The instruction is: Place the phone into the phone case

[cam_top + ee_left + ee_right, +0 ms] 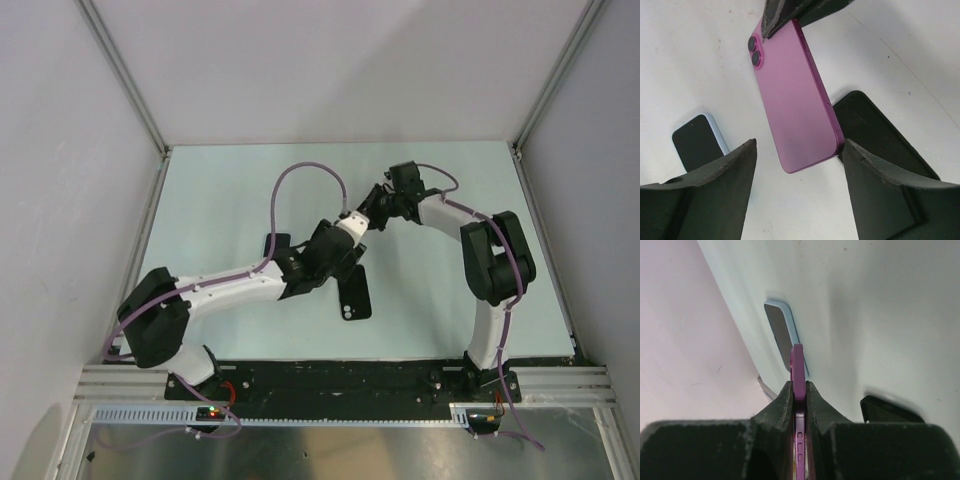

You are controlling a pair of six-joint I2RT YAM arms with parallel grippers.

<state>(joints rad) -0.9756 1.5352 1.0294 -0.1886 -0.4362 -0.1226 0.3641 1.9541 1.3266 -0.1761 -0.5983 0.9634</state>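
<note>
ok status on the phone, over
Right tool shut on pink phone. Left tool open at its lower end. Black case lies free; blue phone apart from it.

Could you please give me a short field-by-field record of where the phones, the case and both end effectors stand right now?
held item: magenta phone, above the table
right end effector: shut on the magenta phone near its camera end
left end effector: open, fingers flanking the phone's lower end
black phone case: flat on the table, no phone in it
light blue phone: on the table, screen up
task state: phone not yet in case
</note>
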